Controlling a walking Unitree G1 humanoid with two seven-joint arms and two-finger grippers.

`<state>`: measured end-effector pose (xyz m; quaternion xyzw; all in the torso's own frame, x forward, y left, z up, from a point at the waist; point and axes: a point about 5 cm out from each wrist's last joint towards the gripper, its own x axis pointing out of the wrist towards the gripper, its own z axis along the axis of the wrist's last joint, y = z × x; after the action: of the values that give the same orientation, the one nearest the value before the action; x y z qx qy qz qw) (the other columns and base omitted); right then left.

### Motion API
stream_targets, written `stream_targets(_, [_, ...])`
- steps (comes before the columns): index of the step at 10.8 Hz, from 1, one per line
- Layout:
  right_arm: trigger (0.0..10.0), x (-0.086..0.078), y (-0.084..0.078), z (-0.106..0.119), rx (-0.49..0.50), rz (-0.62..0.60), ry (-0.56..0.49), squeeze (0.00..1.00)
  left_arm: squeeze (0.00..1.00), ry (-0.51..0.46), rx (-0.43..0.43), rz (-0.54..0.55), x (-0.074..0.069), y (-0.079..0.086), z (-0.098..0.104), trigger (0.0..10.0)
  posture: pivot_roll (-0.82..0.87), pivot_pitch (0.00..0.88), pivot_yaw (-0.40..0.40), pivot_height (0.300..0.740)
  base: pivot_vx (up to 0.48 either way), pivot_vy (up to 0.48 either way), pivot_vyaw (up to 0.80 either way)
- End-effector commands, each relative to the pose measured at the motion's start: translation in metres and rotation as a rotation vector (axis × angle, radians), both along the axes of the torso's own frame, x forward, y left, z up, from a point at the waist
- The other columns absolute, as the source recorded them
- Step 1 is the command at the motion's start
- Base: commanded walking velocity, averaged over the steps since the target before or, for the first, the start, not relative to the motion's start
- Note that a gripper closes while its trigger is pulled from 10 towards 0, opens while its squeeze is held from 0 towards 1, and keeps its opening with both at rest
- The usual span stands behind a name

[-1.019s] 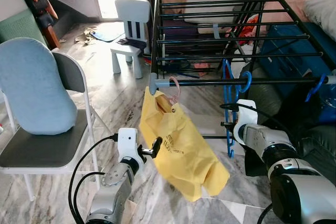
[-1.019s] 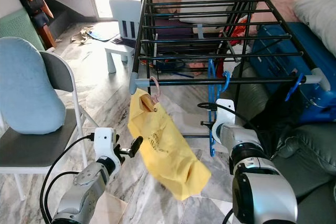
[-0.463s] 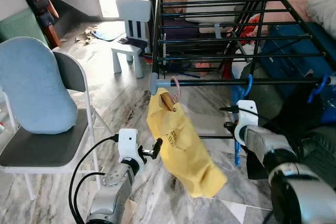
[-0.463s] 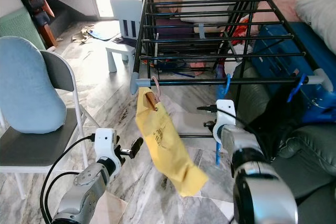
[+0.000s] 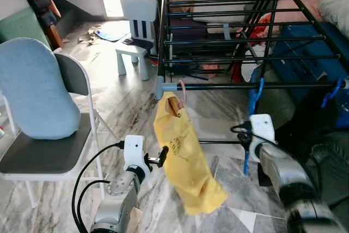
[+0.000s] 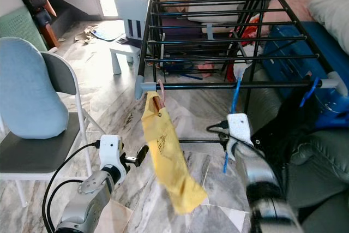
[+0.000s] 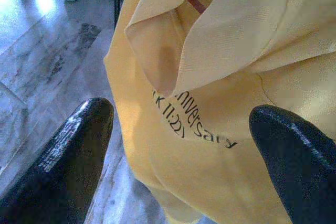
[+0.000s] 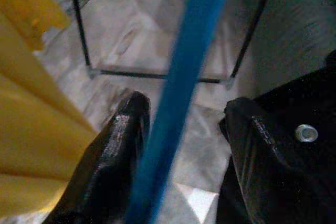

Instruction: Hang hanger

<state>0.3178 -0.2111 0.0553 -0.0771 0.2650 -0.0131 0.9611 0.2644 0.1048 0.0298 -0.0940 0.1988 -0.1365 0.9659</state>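
Marble floor (image 5: pixel 109 107) lies open beside the drying rack (image 5: pixel 218 42). Its front rail carries a yellow shirt (image 5: pixel 185 162) and a blue hanger (image 5: pixel 252 118). The left gripper (image 7: pixel 178 145) is spread wide just short of the shirt; the right gripper (image 8: pixel 181 166) is open around the hanger.

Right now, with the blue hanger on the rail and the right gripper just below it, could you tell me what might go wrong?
1. The blue hanger runs between the right gripper's open fingers; pulling away carelessly might snag it and drag its hook off the drying rack.
2. The yellow shirt hangs tilted from the same rail, close to the left gripper, whose open fingers could catch the fabric.
3. A second blue hanger sits near the rail's right end; a wide swing may knock it.
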Motion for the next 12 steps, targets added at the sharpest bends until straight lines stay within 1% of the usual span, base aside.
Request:
stream_targets(1, [10.0,0.001,0.006,0.008,-0.043,0.028,-0.055,1.00,0.00,-0.007,0.013,-0.001,0.001,-0.001,0.001,10.0,-0.20,0.000,0.028,0.740,0.000,0.000,0.00])
stream_targets(3, [10.0,-0.013,0.005,0.009,-0.066,-0.005,-0.105,1.00,0.00,-0.017,0.037,0.009,0.002,0.001,0.001,10.0,-0.20,0.000,0.029,0.740,0.000,0.000,0.00])
stream_targets(4, [10.0,-0.017,0.005,0.009,-0.071,-0.006,-0.111,1.00,0.00,-0.019,0.041,0.012,0.002,0.002,0.002,10.0,-0.20,0.000,0.029,0.740,0.000,0.000,0.00])
stream_targets(5, [10.0,-0.026,0.004,0.011,-0.078,-0.015,-0.141,1.00,0.00,-0.020,0.050,0.020,0.002,0.003,0.001,10.0,-0.20,0.000,0.030,0.740,0.000,0.000,0.00])
stream_targets(6, [10.0,-0.029,0.004,0.012,-0.088,-0.017,-0.156,1.00,0.00,-0.020,0.055,0.021,0.002,0.003,0.001,10.0,-0.20,0.000,0.031,0.740,0.000,0.000,0.00])
stream_targets(7, [10.0,-0.032,0.002,0.016,-0.112,-0.018,-0.183,1.00,0.00,-0.023,0.062,0.021,0.003,0.003,0.001,10.0,-0.20,0.000,0.031,0.740,0.000,0.000,0.00])
stream_targets(8, [10.0,-0.033,0.001,0.020,-0.102,-0.027,-0.207,1.00,0.00,-0.027,0.065,0.021,0.003,0.003,0.002,10.0,-0.20,0.000,0.031,0.740,0.000,0.000,0.00])
stream_targets(9, [10.0,-0.031,-0.005,0.026,-0.105,-0.033,-0.241,1.00,0.00,-0.030,0.068,0.022,0.003,0.002,0.002,10.0,-0.20,0.000,0.027,0.740,0.000,0.000,0.00])
stream_targets(11, [10.0,-0.033,-0.008,0.028,-0.115,-0.035,-0.248,1.00,0.00,-0.028,0.076,0.027,0.002,0.001,-0.001,10.0,-0.19,0.000,0.016,0.740,0.000,0.000,0.00])
stream_targets(12, [10.0,-0.033,-0.007,0.027,-0.114,-0.036,-0.254,1.00,0.00,-0.024,0.087,0.042,0.002,0.003,-0.002,10.0,-0.18,0.000,0.016,0.740,0.000,0.000,0.00])
